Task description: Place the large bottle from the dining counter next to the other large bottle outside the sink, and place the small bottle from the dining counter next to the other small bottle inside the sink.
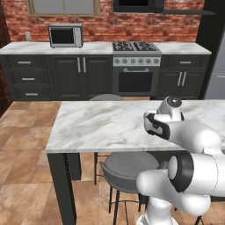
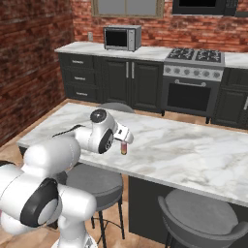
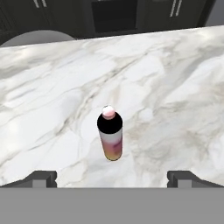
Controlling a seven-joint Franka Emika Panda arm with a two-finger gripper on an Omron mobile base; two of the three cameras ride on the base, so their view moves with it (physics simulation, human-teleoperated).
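My gripper (image 3: 112, 177) hangs over the dining counter (image 3: 52, 109) with its fingers (image 3: 41, 178) spread wide and empty, one tip at each lower corner of the hand view. Just beyond them, centred between the two tips, the small bottle (image 3: 110, 133) stands upright on the marble, pale cap on top and its body shading from pink down to yellow-orange. Farther off, past the counter's far edge, a grey stool (image 1: 107, 97) sits before the dark cabinets (image 1: 81, 74), with the oven (image 1: 136, 72) and microwave (image 1: 65, 35) against the brick wall (image 1: 105, 24).
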